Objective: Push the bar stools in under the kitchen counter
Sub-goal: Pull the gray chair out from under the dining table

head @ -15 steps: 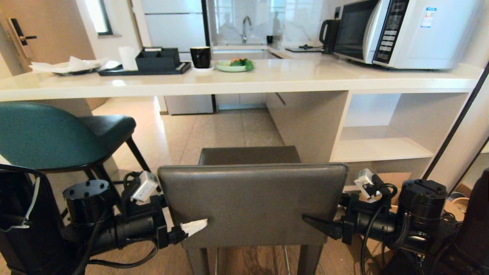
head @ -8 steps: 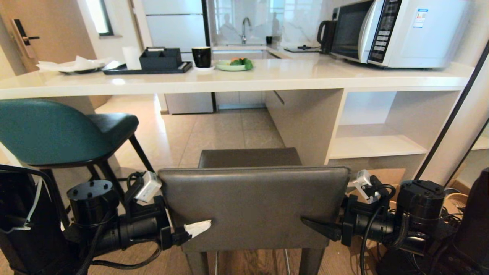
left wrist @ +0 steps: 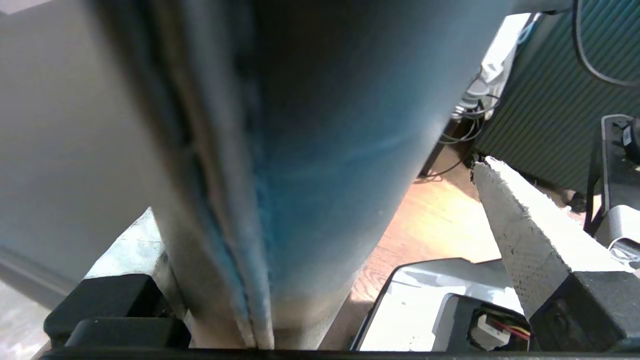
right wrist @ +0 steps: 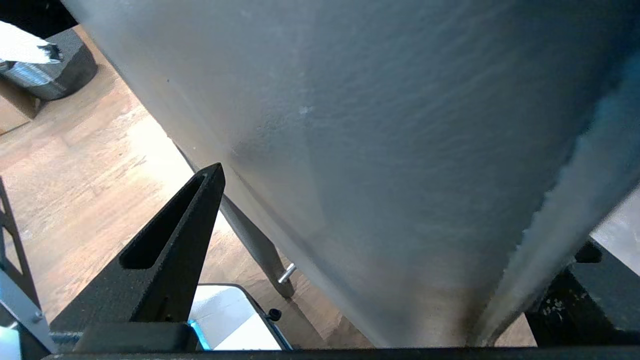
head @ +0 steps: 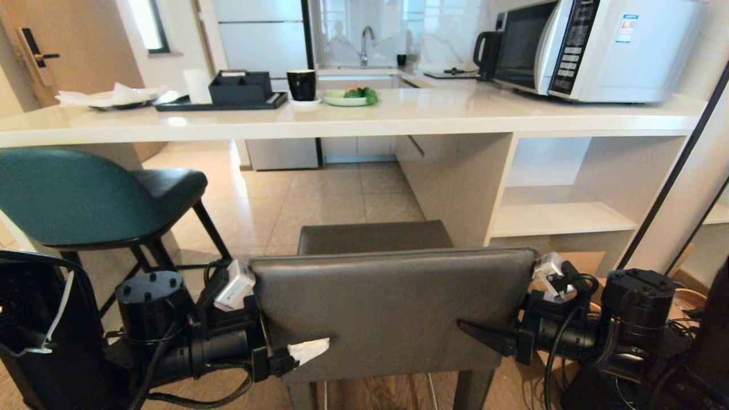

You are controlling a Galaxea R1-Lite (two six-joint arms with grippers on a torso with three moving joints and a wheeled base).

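The dark grey bar stool stands right before me, its square backrest (head: 393,307) facing me and its seat (head: 373,236) pointing at the kitchen counter (head: 364,117). My left gripper (head: 302,344) is open astride the backrest's left edge (left wrist: 280,175), its white-padded finger (left wrist: 520,220) on the near side, clear of the leather. My right gripper (head: 484,333) is open astride the right edge (right wrist: 375,150), with its black finger (right wrist: 175,250) on the near side. The teal bar stool (head: 74,196) stands at the left, its seat partly under the counter.
On the counter stand a microwave (head: 598,48), a kettle (head: 490,54), a black tray (head: 222,102), a black mug (head: 300,85) and a green plate of food (head: 348,98). Open white shelves (head: 564,188) close off the counter's right end. A dark pole (head: 678,182) slants at the right.
The head view shifted slightly at first. Since then the grey stool's backrest and both grippers have moved a little to the right, while the counter stayed put. Both grippers stayed open.
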